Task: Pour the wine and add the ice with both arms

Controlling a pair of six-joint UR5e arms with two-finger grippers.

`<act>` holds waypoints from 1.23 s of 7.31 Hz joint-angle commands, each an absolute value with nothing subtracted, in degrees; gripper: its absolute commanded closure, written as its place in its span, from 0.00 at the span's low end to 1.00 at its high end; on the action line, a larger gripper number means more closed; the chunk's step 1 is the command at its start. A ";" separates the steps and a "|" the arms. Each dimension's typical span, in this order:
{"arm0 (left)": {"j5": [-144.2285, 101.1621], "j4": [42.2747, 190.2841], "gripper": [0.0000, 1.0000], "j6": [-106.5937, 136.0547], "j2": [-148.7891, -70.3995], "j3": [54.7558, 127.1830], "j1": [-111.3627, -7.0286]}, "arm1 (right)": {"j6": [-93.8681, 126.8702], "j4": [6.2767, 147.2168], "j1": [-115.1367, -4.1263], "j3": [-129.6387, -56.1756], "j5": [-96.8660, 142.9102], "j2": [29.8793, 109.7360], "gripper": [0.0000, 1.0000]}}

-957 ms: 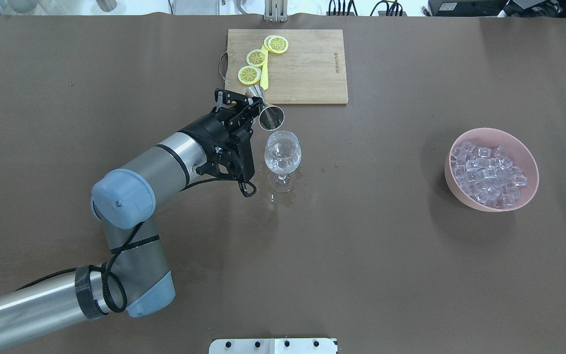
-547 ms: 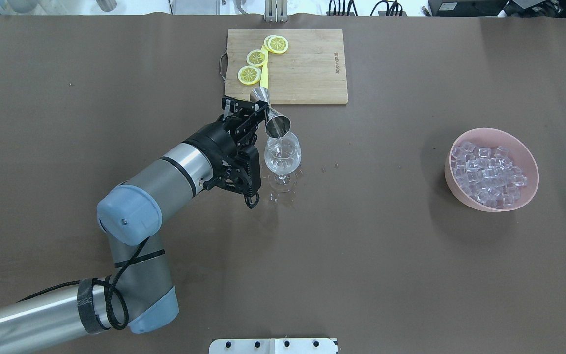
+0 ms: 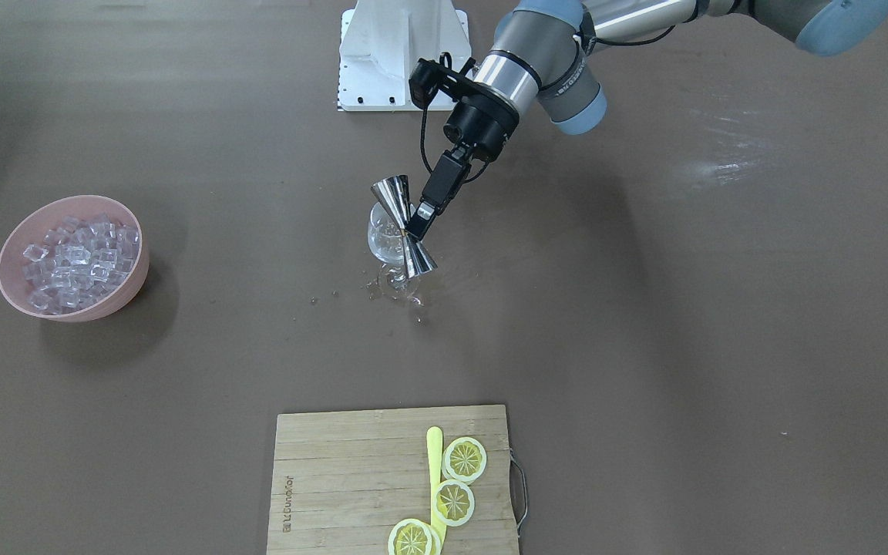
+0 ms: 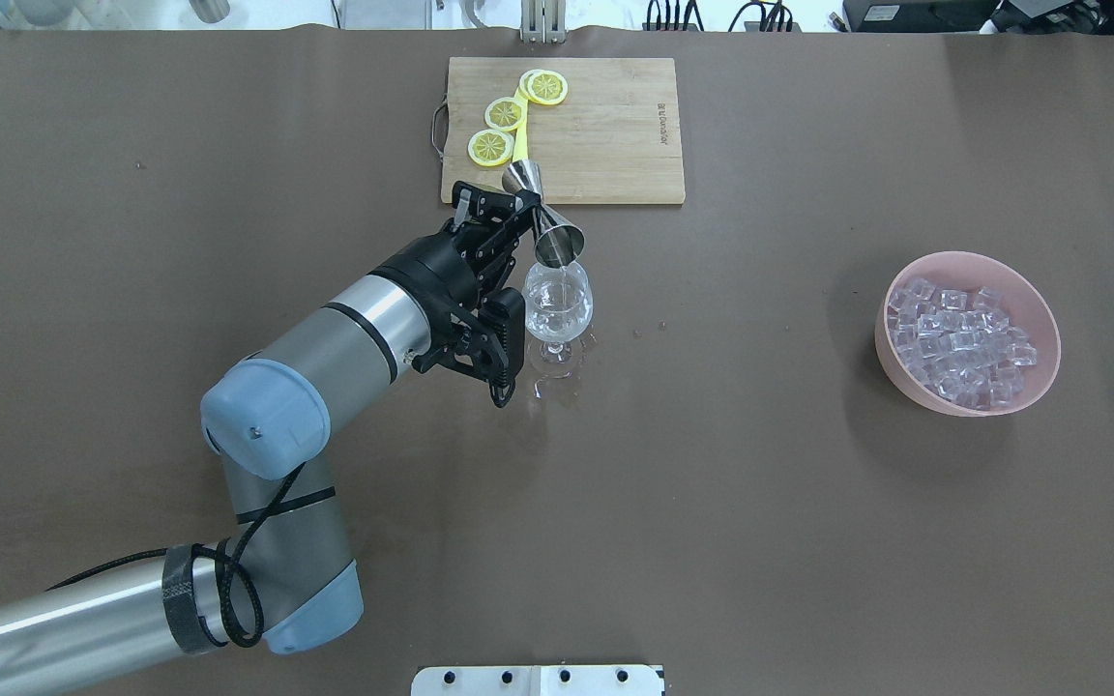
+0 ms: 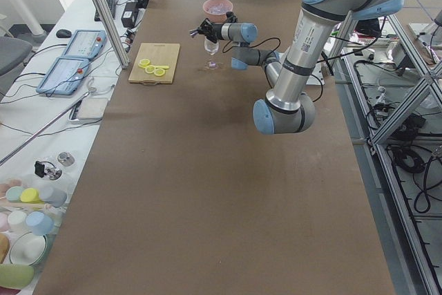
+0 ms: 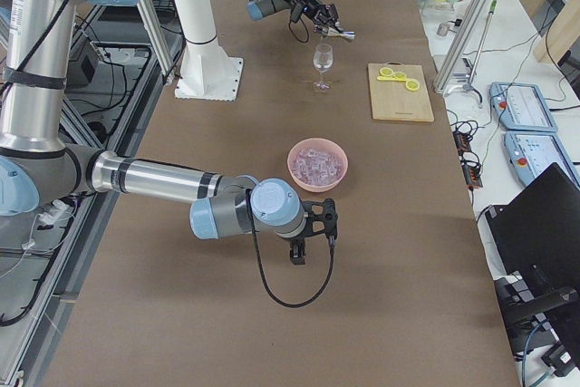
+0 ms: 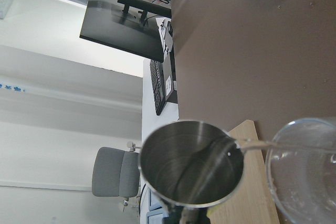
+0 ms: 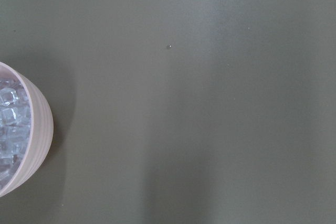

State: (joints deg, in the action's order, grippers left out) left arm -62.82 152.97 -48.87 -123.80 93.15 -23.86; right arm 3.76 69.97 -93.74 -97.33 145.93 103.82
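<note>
My left gripper (image 4: 524, 206) is shut on the waist of a steel jigger (image 4: 544, 220), tilted with its mouth over the rim of a clear wine glass (image 4: 557, 307) standing mid-table. A thin stream of clear wine (image 7: 253, 144) runs from the jigger (image 7: 191, 169) into the glass (image 7: 307, 171). The front view shows the jigger (image 3: 403, 228) before the glass (image 3: 379, 239). Clear ice cubes (image 4: 955, 338) fill a pink bowl (image 4: 1040, 377) at the right. My right gripper (image 6: 299, 251) hangs near the bowl (image 6: 317, 165); I cannot tell whether it is open or shut.
A wooden cutting board (image 4: 605, 135) with lemon slices (image 4: 504, 114) and a yellow knife (image 4: 521, 147) lies just beyond the glass. Spilled drops (image 4: 557, 387) wet the table around the glass foot. The white pedestal (image 3: 401, 54) stands at the robot's edge.
My left gripper moved right, bringing the jigger's mouth over the glass rim and tipping it further. Liquid now runs into the glass.
</note>
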 commanded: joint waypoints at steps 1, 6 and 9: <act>-62.84 152.75 1.00 -50.71 -123.93 93.08 -25.30 | 3.78 69.96 -94.04 -97.73 146.07 103.89 0.00; -62.75 152.84 1.00 -51.42 -124.19 91.85 -26.10 | 3.69 69.96 -94.04 -97.82 145.99 104.15 0.00; -60.84 152.84 1.00 -54.64 -124.36 91.93 -26.02 | 3.78 70.05 -94.13 -97.73 146.07 104.24 0.00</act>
